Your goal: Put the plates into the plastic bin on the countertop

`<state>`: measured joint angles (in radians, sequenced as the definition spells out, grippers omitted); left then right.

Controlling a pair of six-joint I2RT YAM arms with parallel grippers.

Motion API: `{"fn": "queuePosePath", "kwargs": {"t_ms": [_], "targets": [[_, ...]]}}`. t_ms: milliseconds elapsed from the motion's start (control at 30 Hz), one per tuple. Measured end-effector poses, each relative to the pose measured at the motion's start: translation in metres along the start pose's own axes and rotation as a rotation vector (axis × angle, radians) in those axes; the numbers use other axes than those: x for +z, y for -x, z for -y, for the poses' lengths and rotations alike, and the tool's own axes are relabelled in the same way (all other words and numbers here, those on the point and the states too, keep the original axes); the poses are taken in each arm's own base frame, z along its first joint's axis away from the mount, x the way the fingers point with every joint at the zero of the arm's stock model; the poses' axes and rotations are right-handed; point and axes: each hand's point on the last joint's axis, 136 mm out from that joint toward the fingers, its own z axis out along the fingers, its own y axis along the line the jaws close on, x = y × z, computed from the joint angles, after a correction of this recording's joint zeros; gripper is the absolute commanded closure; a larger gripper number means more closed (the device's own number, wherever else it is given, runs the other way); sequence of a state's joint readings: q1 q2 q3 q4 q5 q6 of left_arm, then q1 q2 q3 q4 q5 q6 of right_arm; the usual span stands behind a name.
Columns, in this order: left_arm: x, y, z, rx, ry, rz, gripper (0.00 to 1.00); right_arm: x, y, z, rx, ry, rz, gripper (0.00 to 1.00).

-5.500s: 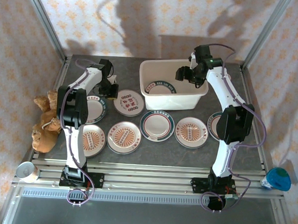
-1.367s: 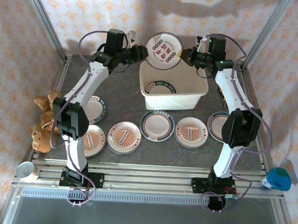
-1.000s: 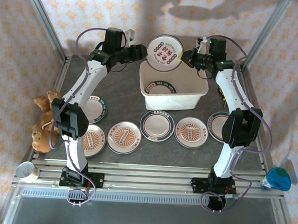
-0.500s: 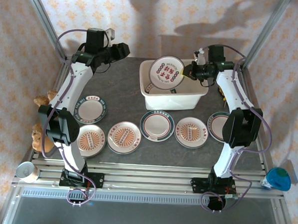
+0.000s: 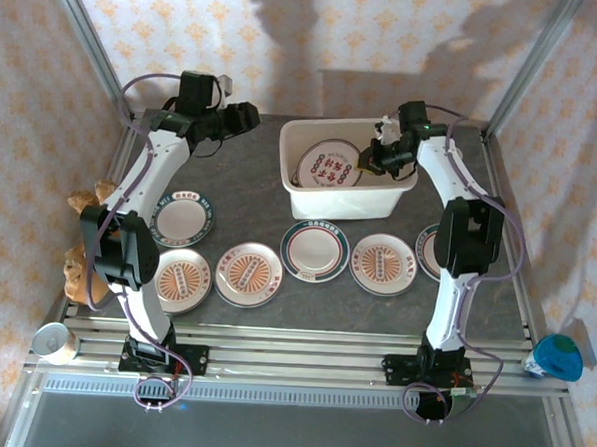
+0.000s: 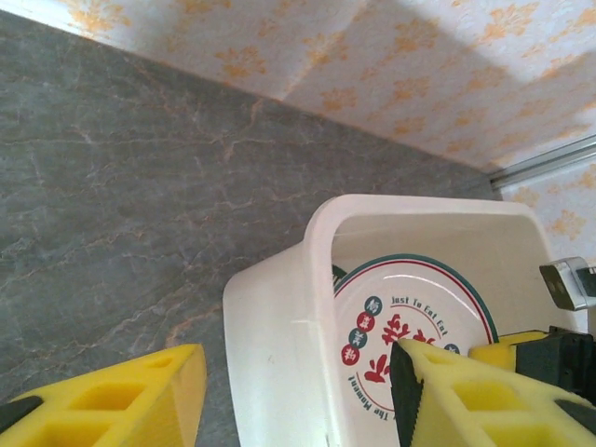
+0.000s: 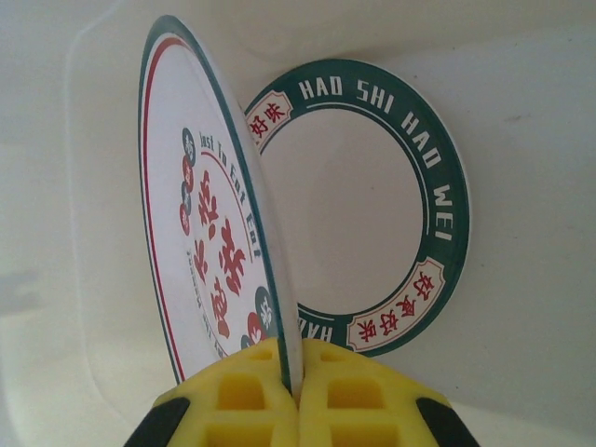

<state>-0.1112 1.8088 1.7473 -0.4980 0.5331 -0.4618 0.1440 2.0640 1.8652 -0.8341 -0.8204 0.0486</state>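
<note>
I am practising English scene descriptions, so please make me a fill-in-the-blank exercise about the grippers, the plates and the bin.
1. The right gripper holds a red-lettered plate on edge, lowered into the plastic ___.
2. The left gripper, over the countertop, is ___ and holds nothing.
3. Counting the held one, the plastic bin contains ___ plates.
4. Outside the bin, ___ plates lie on the countertop.
Missing words: bin; open; two; six.

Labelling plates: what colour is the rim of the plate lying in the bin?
Plate rim: dark green, white lettering; best in right wrist view.
</note>
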Motion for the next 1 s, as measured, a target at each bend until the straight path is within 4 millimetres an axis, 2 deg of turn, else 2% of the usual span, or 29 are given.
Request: {"fn": "queuePosePath", "kwargs": {"t_ms": [233, 500, 1000], "targets": [[0.002, -0.004, -0.006, -0.005, 0.02, -0.005, 0.44, 0.006, 0.002, 0.003, 0.004, -0.024, -0.02, 1.0], [0.003, -0.005, -0.008, -0.007, 0.026, -0.007, 0.44, 0.022, -0.006, 0.018, 0.04, -0.042, -0.075, 1.0], [0.006, -0.012, -0.014, -0.013, 0.04, -0.022, 0.44, 0.041, -0.012, 0.027, 0.047, -0.073, -0.126, 0.96]]}}
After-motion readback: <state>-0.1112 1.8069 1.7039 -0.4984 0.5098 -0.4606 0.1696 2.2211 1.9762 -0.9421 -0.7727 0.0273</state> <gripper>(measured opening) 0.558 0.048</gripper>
